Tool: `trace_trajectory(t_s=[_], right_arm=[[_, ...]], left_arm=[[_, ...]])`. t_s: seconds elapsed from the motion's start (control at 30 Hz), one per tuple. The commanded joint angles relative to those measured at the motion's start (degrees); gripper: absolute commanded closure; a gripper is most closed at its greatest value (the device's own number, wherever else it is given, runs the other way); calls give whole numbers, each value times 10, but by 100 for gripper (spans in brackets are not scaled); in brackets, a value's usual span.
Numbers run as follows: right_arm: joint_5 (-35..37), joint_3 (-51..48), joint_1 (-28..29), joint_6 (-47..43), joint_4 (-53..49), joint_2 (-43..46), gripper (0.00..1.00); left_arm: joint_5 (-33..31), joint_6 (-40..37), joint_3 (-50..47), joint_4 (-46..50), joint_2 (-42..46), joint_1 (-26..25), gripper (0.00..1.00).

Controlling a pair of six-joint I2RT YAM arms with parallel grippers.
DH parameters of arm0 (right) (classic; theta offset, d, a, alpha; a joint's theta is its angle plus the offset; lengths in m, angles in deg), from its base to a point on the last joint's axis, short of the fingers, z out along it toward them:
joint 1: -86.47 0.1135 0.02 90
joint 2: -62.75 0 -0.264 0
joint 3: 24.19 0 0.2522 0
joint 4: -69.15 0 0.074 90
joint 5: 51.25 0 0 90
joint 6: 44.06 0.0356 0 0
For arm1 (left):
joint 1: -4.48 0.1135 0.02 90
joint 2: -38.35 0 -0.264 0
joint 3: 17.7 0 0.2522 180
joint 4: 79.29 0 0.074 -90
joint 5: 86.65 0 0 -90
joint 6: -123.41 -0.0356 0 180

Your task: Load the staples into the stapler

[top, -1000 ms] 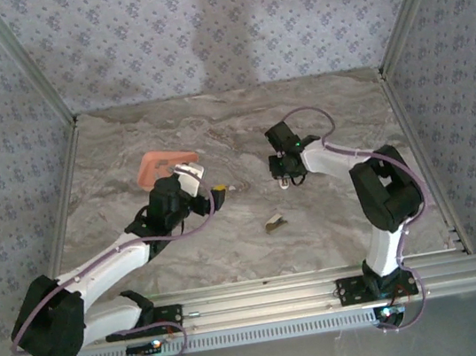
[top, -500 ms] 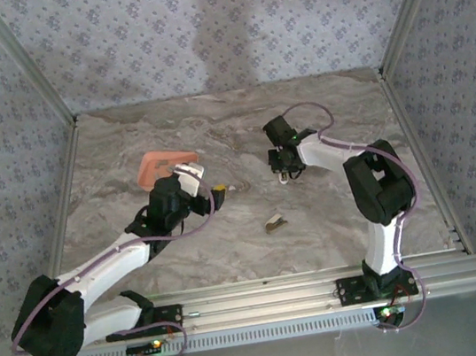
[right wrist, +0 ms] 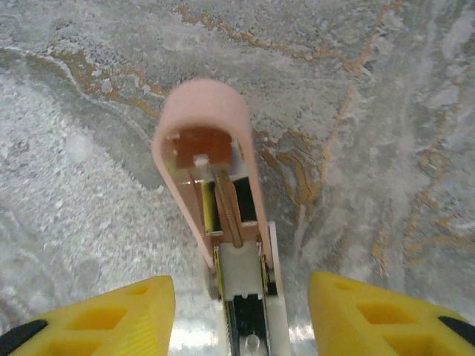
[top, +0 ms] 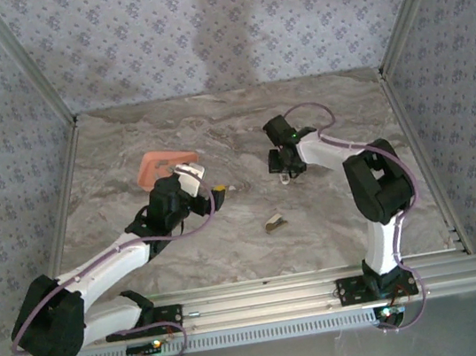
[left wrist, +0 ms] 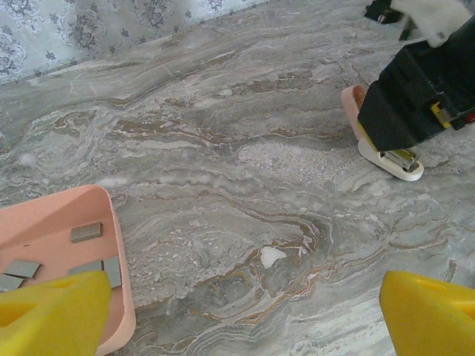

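Near edge of the table (top: 259, 255): both my arms are bolted down here, side by side.
Just beyond, mid-table: a small pale bent piece (top: 273, 223) lies alone; I cannot tell what it is.
Left hand (left wrist: 241, 315): open wide, its yellow pads (left wrist: 52, 311) far apart with nothing between them, held well above the table just beside the tray.
Right hand (right wrist: 241, 311): open, one of its fingertips (right wrist: 356, 311) on each side of the stapler, with a gap on both sides.
Stapler (right wrist: 223, 222): lying on the table right of centre, hinged open, pink half raised off the white base, metal channel showing.
Tray (left wrist: 122, 311): salmon-orange, left of centre, farther back than my left hand.
Staples (left wrist: 87, 232): several small grey strips lying flat inside the tray, well apart from the stapler.
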Motion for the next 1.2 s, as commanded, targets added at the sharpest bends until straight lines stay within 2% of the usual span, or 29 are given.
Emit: trace_trajectory(t_s=[0.0,0.23,0.3,0.57,0.9,1.17], right_arm=[[19,-8,5,0,-34,86,45],[0,-102,81,45,-134,202,35],[-12,-129,104,87,-155,221,33],[-105,-217,188,201,-154,261,24],[-173,-243,195,200,-67,218,23],[-169,-194,191,154,-33,162,25]], left_arm=[[5,1,2,18,24,2,7],[4,15,-9,38,40,2,7],[4,19,-14,39,42,2,7],[0,33,-36,40,60,2,8],[-3,35,-46,29,69,1,7],[-8,29,-47,27,75,2,7]])
